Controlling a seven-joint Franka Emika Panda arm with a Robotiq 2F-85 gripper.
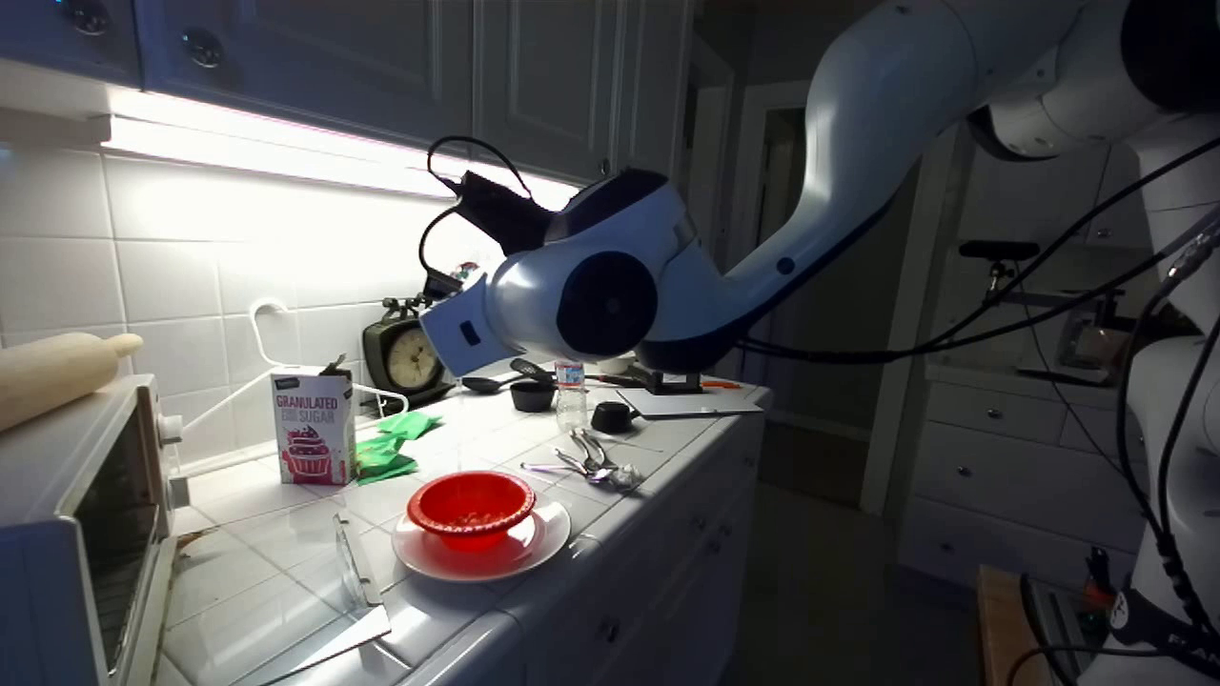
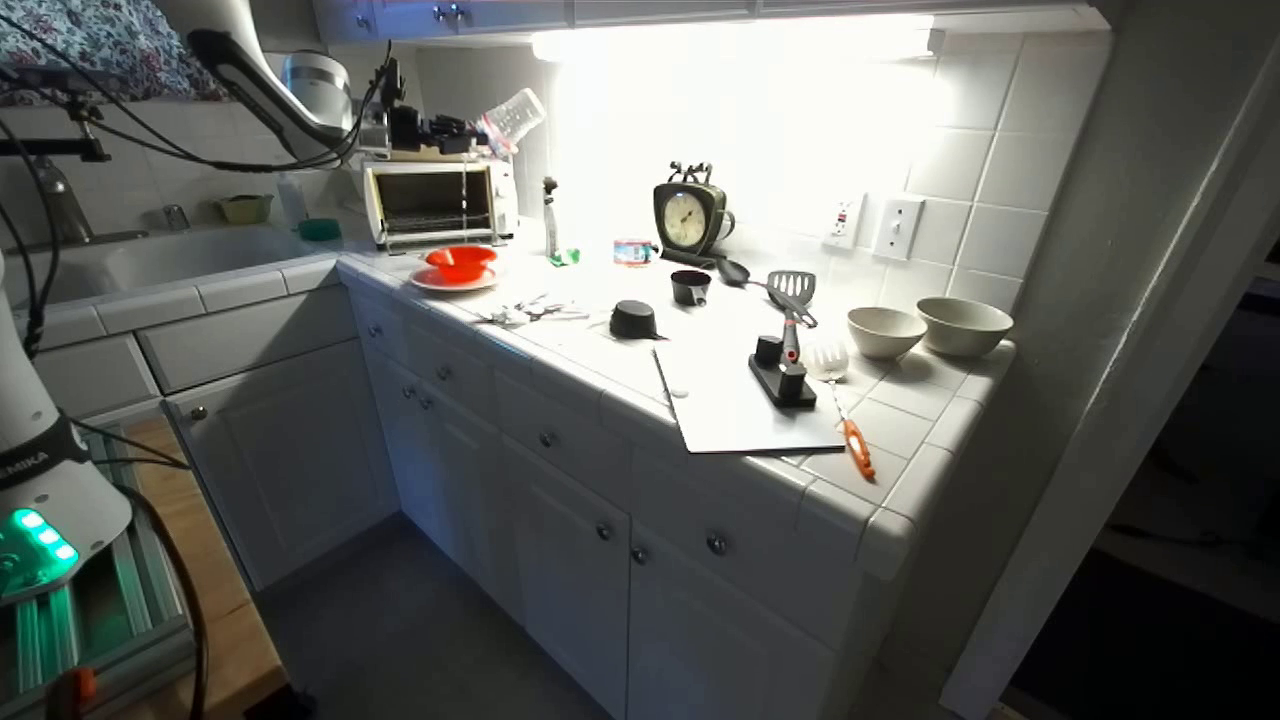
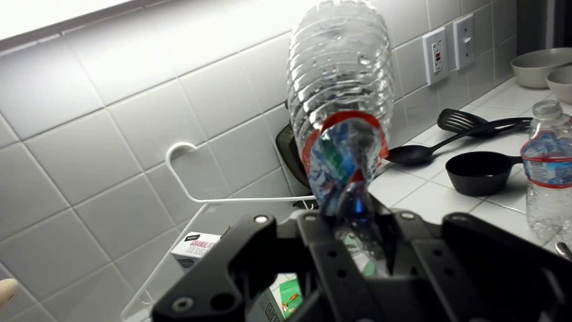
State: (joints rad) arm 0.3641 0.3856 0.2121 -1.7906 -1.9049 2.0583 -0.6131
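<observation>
My gripper [image 3: 353, 232] is shut on a clear plastic bottle [image 3: 342, 67] with a red and blue label. The label looks squeezed between the fingers. In an exterior view the gripper [image 2: 468, 136] holds the bottle [image 2: 515, 118] tilted, base up, high above the counter. A thin bright vertical streak, like liquid, hangs below the gripper over a red bowl [image 2: 461, 262]. The red bowl [image 1: 471, 503] stands on a white plate [image 1: 545, 541]; small bits show inside it. In the other exterior view the wrist hides the fingers. The bottle's mouth is not clearly seen.
A sugar box [image 1: 313, 429], green packets [image 1: 386, 457], a hanger [image 3: 183, 179] and a clock [image 2: 687, 215] stand near the wall. A second bottle [image 3: 549, 170], black cups [image 2: 633, 319], utensils [image 1: 596, 457] and a toaster oven [image 2: 435, 200] are on the counter. Cabinets [image 1: 315, 57] hang above.
</observation>
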